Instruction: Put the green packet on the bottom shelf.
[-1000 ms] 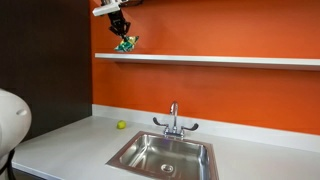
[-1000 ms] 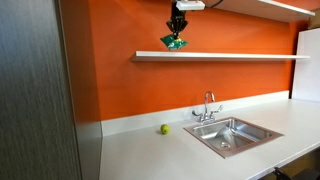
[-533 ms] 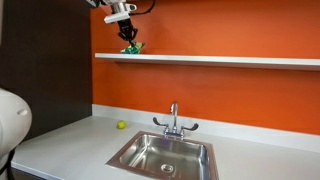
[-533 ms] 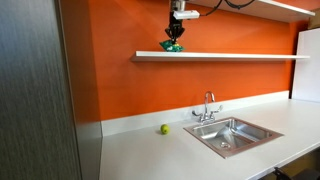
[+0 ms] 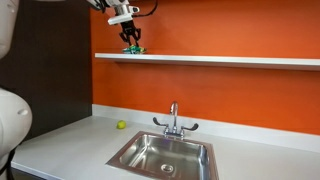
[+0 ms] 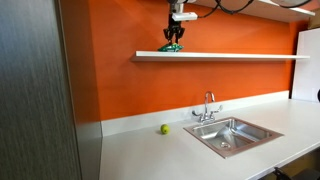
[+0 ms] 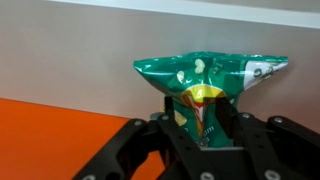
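The green packet (image 7: 208, 82) is crinkly green with yellow and white print. It fills the middle of the wrist view, between my gripper's (image 7: 205, 118) opening black fingers. In both exterior views the gripper (image 5: 131, 38) (image 6: 174, 37) hangs from above at the end of the long white bottom shelf (image 5: 220, 60) (image 6: 230, 56) on the orange wall. The packet (image 5: 132, 48) (image 6: 172, 47) sits right at the shelf's top surface; I cannot tell whether it rests on the board.
Below is a grey countertop (image 6: 150, 150) with a steel sink (image 5: 165, 155) (image 6: 232, 134) and faucet (image 5: 174, 120). A small yellow-green ball (image 5: 121, 125) (image 6: 164, 128) lies by the wall. A dark panel (image 6: 35, 90) stands beside the shelf's end. Another white shelf (image 6: 285, 6) runs above.
The gripper has moved with the packet toward the wall and down, from in front of the shelf's end to over the shelf board. The packet is now at the shelf.
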### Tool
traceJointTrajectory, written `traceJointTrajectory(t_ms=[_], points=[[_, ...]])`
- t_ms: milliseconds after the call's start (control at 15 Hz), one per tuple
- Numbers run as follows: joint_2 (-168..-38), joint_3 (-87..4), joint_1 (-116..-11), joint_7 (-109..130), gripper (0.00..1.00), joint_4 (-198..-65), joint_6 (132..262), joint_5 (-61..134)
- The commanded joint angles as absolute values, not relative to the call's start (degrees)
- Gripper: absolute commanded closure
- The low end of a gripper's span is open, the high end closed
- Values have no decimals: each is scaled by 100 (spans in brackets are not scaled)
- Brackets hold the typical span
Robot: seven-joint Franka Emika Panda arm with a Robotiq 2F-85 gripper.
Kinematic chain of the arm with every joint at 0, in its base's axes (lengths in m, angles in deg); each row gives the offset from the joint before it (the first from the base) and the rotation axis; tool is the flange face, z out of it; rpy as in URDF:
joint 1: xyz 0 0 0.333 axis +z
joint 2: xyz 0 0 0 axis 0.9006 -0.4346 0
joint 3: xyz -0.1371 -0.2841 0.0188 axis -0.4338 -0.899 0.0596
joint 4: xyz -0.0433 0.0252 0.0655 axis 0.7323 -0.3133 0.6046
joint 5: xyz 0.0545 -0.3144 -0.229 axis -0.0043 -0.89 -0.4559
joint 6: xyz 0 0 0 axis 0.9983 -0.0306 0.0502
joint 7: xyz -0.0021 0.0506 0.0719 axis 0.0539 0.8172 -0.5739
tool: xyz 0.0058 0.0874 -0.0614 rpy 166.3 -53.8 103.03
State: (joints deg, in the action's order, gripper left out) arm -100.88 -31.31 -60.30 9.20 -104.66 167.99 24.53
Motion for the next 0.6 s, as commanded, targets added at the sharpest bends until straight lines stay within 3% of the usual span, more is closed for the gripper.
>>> traceJointTrajectory(t_ms=[0, 200, 533], points=[[-10164, -3131, -5989, 844, 20, -10164, 16489, 2373], [-10064, -3125, -5991, 866, 0, -10257, 16485, 2406], [-9778, -3102, -5936, 947, 0, -10585, 16566, 2424]])
